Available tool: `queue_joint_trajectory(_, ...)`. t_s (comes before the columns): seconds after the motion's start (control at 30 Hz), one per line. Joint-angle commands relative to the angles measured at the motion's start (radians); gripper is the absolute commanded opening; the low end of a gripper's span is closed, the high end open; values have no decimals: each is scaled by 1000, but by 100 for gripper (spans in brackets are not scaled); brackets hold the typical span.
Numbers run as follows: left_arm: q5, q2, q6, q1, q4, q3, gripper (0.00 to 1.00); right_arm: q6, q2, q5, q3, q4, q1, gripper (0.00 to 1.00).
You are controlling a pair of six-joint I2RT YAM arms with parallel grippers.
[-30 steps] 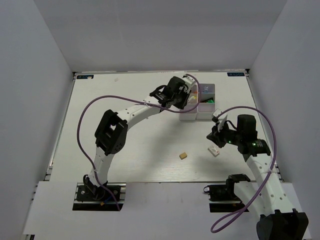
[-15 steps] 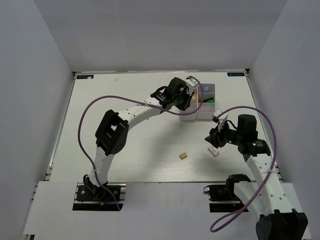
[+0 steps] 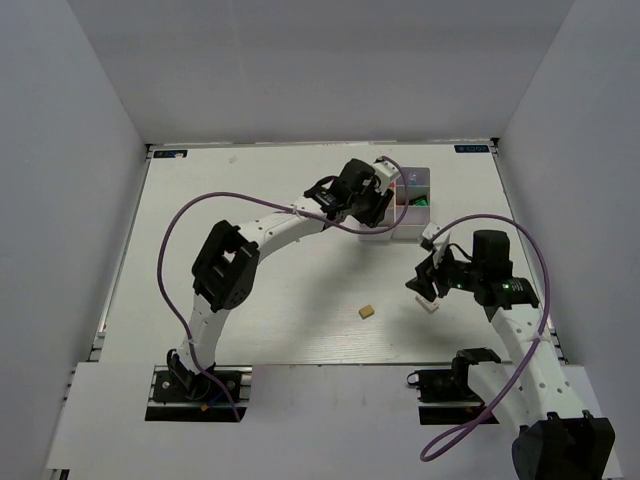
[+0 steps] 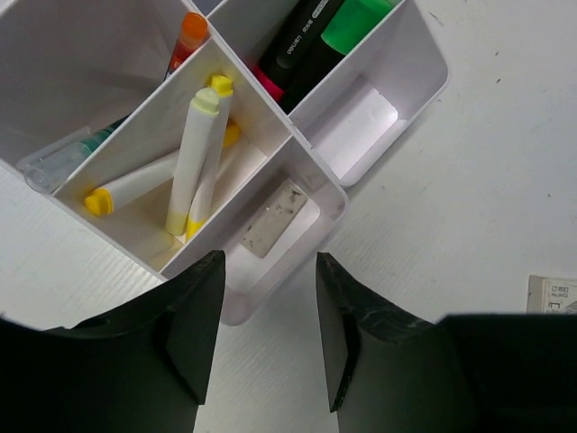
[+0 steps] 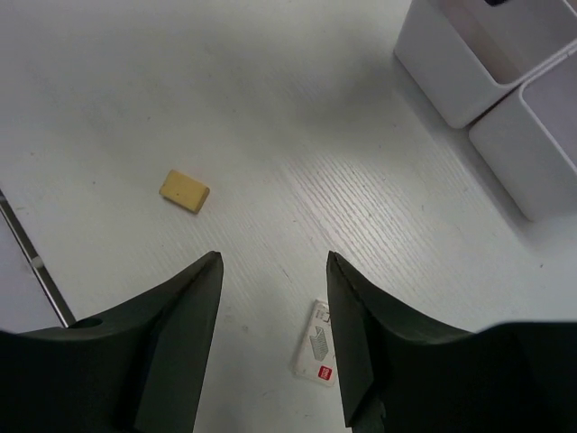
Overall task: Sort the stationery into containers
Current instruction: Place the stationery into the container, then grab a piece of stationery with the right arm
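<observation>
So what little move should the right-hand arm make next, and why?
Probably lower the right end effector toward the white eraser. It is open and empty, and that eraser lies flat on the table just beneath it, a little off centre, so a slight sideways nudge may be needed too. The tan eraser lies farther off.

Right pincer (image 5: pixel 270 271) has eased nearer the white eraser (image 5: pixel 317 354); left pincer (image 4: pixel 268 280) edged right.
</observation>
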Motion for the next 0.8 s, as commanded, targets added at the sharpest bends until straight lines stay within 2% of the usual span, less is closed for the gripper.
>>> queue_joint_trajectory(0.0,-22,-84,-37,-6,18,-3,55,-119,1,-95,-3,-37,0,56)
queue_joint_trajectory(0.03,-51,-108,-60,-6,18,-3,55,-167,8,-119,-6,-82,2,56)
queue_joint_trajectory(0.07,-51,-136,-92,6,-2,-3,57,-283,17,-144,-7,-119,5,56)
queue_joint_trajectory(0.13,-97,-205,-222,18,-59,-65,64,-469,27,-245,-21,-177,6,59)
queue_joint_trajectory(0.17,-114,-293,-252,19,-79,-140,68,-599,52,-274,-27,-201,11,61)
queue_joint_trajectory(0.2,-126,-344,-281,19,-90,-195,71,-649,66,-284,-27,-212,22,61)
queue_joint_trajectory(0.23,-126,-401,-299,19,-90,-260,84,-760,121,-285,-27,-227,26,62)
queue_joint_trajectory(0.27,-126,-517,-346,19,-64,-399,99,-780,146,-279,-18,-228,42,62)
queue_joint_trajectory(0.33,-139,-634,-400,19,-64,-537,99,-842,221,-234,8,-242,89,62)
queue_joint_trajectory(0.43,-158,-861,-515,19,-53,-856,99,-876,336,-168,46,-235,164,64)
queue_joint_trajectory(0.53,-168,-1070,-611,19,-53,-1037,99,-854,384,-69,50,-155,255,66)
queue_joint_trajectory(0.67,-201,-1268,-683,19,-102,-1158,99,-699,467,47,72,-57,351,66)
queue_joint_trajectory(0.77,-212,-1329,-706,19,-151,-1181,99,-609,510,105,99,12,436,66)
